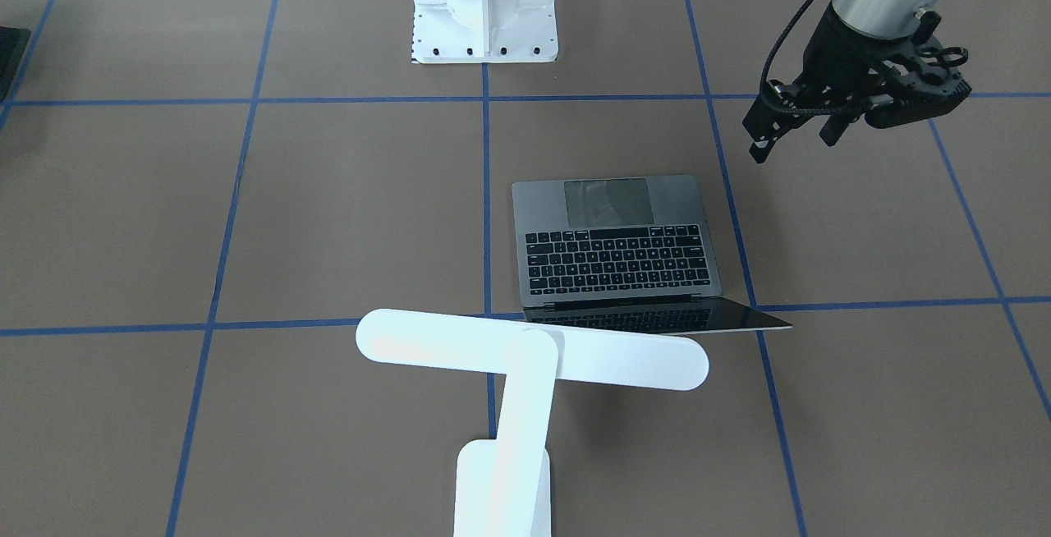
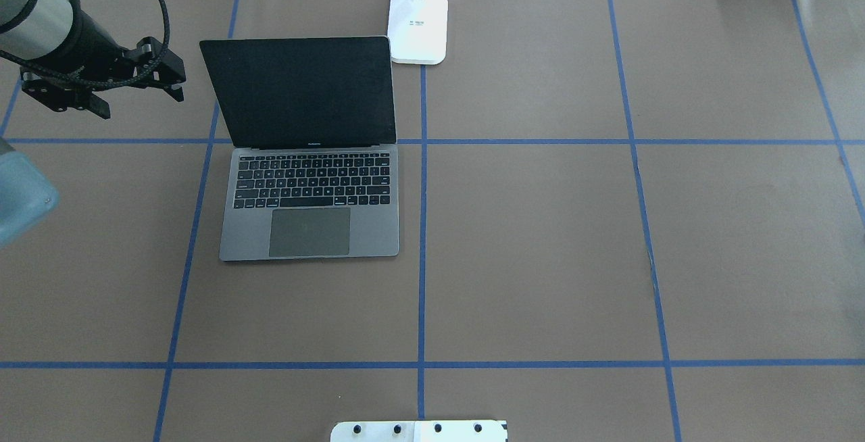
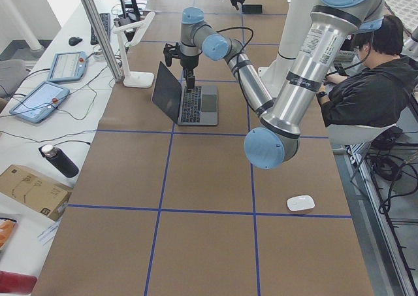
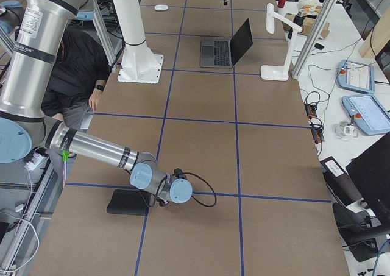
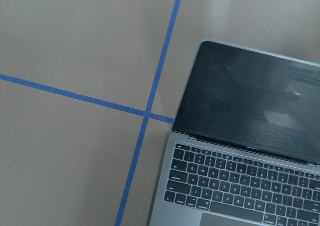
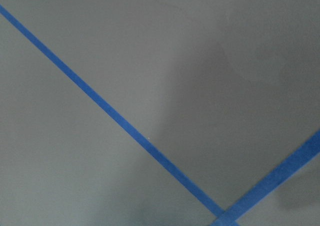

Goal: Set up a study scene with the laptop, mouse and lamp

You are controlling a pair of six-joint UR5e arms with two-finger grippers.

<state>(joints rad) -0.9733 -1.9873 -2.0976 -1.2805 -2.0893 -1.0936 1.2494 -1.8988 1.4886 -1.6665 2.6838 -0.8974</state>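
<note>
1. Laptop (image 2: 311,205) sits open on the robot's left half of the table. The lid is raised, the dark screen and keyboard face the robot, and the deck is roughly square to the tape grid. Judged to be in its final place as the centre of the scene.
2. Lamp (image 1: 534,356) stands on its base at the far table edge, just behind the laptop's right rear corner. In the front-facing view its bar head crosses the lid's top edge. This placement is judged to throw light toward the keyboard.
3. Mouse (image 3: 300,202) lies alone near the robot-side edge, toward the table's left end and well apart from the laptop. Judged the outstanding item.
4. Left gripper (image 1: 795,141) hangs above bare table beside the laptop's left edge, near the lid. Its fingers are spread and nothing is between them. Its wrist camera looks down on the lid's corner and keyboard. The gripper is clear of the lid, so it is judged free to go for the mouse.
5. Right gripper (image 4: 152,201) sits low by a flat black pad (image 4: 125,203) at the table's right end. Only the side cameras show it, and its fingers are spread.
</note>
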